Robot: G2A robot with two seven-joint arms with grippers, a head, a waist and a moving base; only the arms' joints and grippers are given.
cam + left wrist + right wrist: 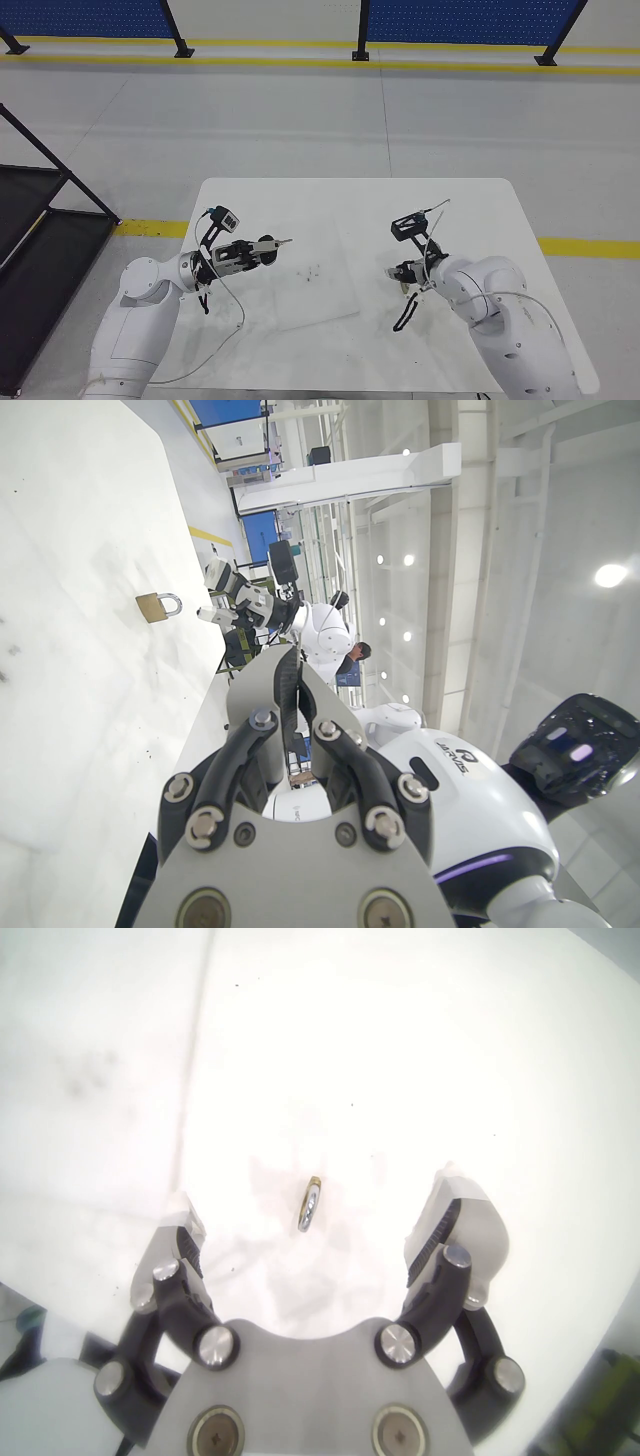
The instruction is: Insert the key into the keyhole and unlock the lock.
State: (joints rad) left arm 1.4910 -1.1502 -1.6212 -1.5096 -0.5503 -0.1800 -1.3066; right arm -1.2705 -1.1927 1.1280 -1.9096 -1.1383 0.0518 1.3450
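Note:
A small brass padlock (155, 606) with a silver shackle lies on the white table (350, 210), on its right half. My right gripper (320, 1208) hangs just over the padlock (310, 1205), open, with one finger on each side and nothing held. From the left wrist view the right gripper (215, 614) is right beside the shackle end. My left gripper (295, 660) is shut on the thin metal key (299, 652), held above the table's left half. In the top view the key (284, 241) sticks out of the left gripper (268, 245) toward the right arm.
Dark specks (312, 270) mark the table between the arms. A black rack (30, 230) stands on the floor to the left of the table. Blue barriers (450, 20) line the far side of the floor.

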